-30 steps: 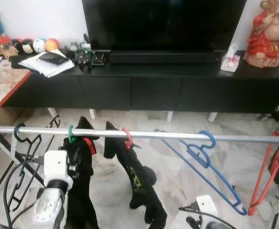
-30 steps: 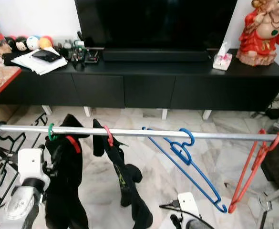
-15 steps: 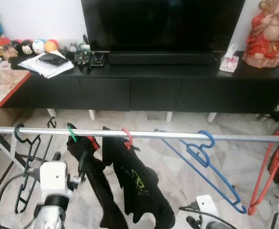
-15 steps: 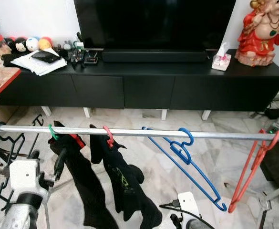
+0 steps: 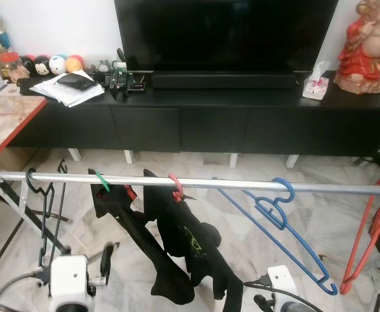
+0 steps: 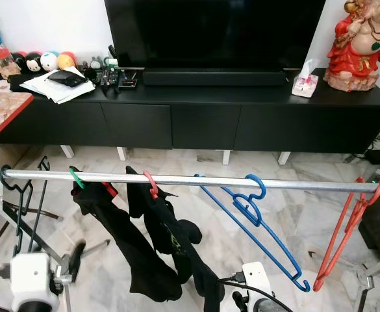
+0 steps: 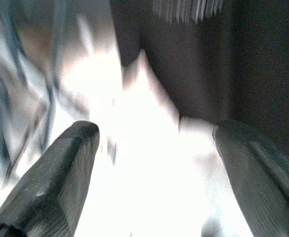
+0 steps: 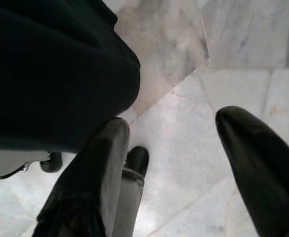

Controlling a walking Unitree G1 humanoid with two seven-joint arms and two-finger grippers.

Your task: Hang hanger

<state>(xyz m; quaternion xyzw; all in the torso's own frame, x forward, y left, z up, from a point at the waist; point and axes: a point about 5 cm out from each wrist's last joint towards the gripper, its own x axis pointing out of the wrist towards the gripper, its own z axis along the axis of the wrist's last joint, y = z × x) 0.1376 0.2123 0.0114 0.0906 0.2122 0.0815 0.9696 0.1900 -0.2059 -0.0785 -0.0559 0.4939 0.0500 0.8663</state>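
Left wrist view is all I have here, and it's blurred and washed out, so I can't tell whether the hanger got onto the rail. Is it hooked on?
Observer: Yes. The green hanger is hooked over the metal rail, with a black garment hanging from it.
Operator: Is my left gripper holding anything?
Observer: No. The left gripper sits below the rail, fingers open and apart from the garment.
Operator: What hangs next to it?
Observer: A red hanger with dark clothing, then a bare blue hanger toward the robot's right.
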